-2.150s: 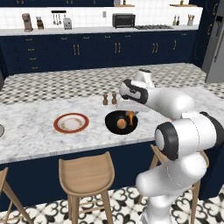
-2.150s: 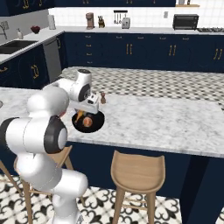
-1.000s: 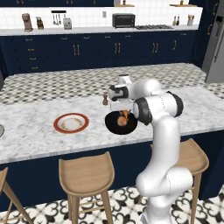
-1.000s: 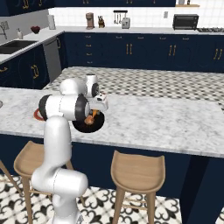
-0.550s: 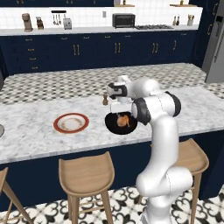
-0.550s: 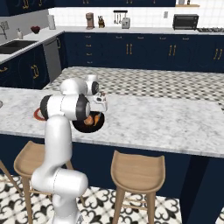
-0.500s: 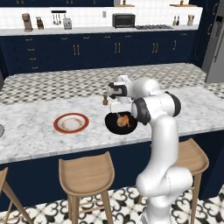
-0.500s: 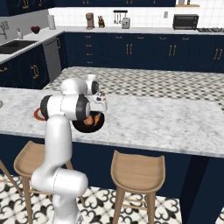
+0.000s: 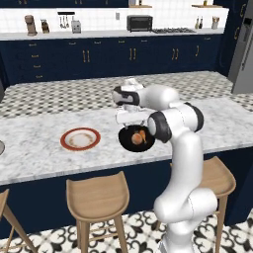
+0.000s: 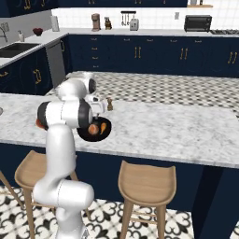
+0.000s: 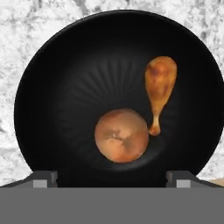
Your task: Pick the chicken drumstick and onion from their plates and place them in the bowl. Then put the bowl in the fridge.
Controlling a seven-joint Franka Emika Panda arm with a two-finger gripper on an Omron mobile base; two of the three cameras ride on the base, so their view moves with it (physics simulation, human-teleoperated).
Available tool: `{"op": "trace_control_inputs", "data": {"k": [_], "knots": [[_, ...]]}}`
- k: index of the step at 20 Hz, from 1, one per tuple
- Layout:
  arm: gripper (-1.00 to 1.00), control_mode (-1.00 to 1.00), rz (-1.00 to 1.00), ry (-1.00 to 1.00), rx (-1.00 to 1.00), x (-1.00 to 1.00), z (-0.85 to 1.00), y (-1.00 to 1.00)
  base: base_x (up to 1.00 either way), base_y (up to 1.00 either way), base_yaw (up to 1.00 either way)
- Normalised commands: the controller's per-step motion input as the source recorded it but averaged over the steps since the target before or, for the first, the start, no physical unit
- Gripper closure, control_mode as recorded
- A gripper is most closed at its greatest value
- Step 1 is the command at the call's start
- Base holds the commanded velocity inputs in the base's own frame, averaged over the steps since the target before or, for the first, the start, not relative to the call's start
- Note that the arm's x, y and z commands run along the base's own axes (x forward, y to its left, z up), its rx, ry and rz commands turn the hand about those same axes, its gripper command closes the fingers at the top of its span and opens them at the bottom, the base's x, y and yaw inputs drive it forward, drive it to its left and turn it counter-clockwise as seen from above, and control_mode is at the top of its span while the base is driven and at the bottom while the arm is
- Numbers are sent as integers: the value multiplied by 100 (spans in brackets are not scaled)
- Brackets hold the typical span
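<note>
The black bowl sits on the marble counter straight below my gripper, whose jaws stand wide open and hold nothing. Inside it the round onion lies near the middle, and the chicken drumstick rests beside it with its thin bone end toward the onion. From the base, the bowl holds the onion and drumstick under the gripper. The red-rimmed white plate lies bare to the left. The grey fridge stands at the far right.
Wooden stools stand along the counter's near edge. A small pepper mill stands on the counter just behind the bowl. Dark blue cabinets line the back wall across a tiled floor.
The jaws have opened wide over the bowl, and the drumstick now lies free in it beside the onion. The arm has clearly moved.
</note>
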Motion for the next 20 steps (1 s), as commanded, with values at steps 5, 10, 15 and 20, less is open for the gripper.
{"op": "trace_control_inputs", "data": {"k": [5,10,15,20], "knots": [[-100,-100,17,0,-21,-7,-10,89,0,0,0],[-100,-100,24,0,-13,-32,-42,43,0,0,0],[-100,-100,25,-13,-1,-8,-27,-4,0,0,0],[-100,-100,4,-9,0,-16,-12,-22,0,0,0]]}}
